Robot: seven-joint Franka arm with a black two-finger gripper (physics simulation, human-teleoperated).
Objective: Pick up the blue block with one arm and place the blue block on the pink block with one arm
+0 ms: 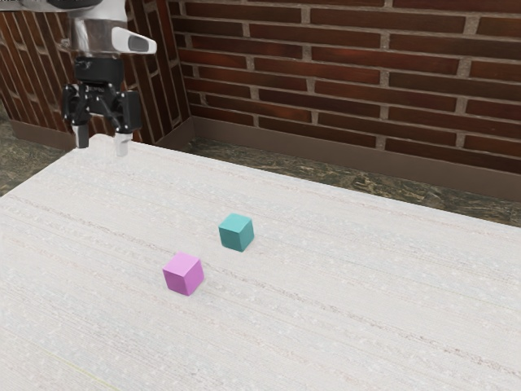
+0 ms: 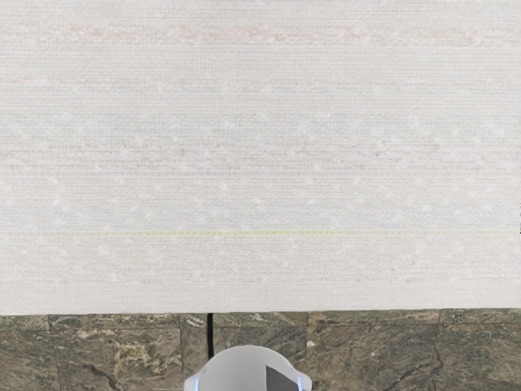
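Note:
A teal-blue block [image 1: 236, 232] rests on the pale table [image 1: 366, 309] near its middle. Just in front of it, toward the exterior view's left, lies a pink block [image 1: 183, 273]; the two stand apart. My gripper [image 1: 102, 147] hangs open high above the table's far left corner, well away from both blocks, with nothing between its fingers. The wrist view looks down on bare tabletop [image 2: 260, 163] and the table's edge.
A brick wall [image 1: 342, 73] runs behind the table, with stone floor [image 1: 391, 183] at its foot. In the wrist view, stone floor [image 2: 98, 350] lies beyond the table's edge, and a white rounded arm part [image 2: 247, 371] sits at the lower edge.

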